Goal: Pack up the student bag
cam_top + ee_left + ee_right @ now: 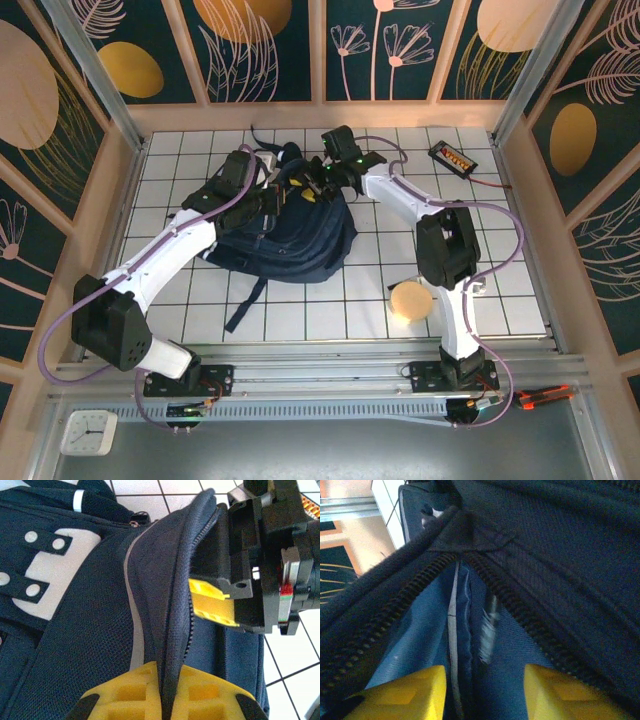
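The navy student bag (300,245) has white patches (57,575).

Mid-table: student bag (295,240) — left gripper (272,192), right gripper (315,182) at its top; tan disc (411,300) nearby.

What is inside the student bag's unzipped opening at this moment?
Inside the student bag, blue lining with a pale seam and a blurred silvery piece show between the zipper teeth. Anything deeper is hidden by the fabric.

White arms (180,245), black joints (447,248), purple cables (57,322)
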